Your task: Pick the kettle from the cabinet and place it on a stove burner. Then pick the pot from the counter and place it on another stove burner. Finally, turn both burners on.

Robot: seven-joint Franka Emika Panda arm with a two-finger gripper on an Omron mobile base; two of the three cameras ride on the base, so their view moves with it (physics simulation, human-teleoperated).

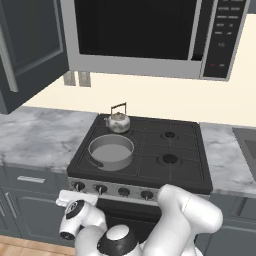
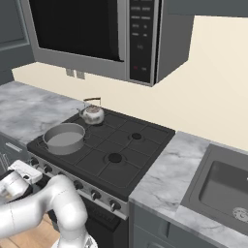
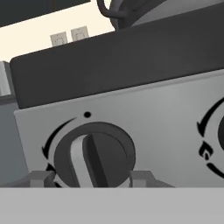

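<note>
kettle (image 2: 92, 115) sitting on back-left burner, pot (image 2: 64, 137) resting on front-left burner, white arm reaching toward stove knobs (image 2: 77, 184)

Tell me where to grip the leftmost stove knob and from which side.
Grip the leftmost knob by its raised centre ridge, coming straight at the front panel. The ridge stands nearly upright, so one finger goes on each flat side. The end effector is open and already straddles it.

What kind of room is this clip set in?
A rendered home kitchen: a black four-burner cooktop with front knobs, carrying the kettle and the pot, a microwave mounted above it, and a marble-veined counter with a sink.
</note>
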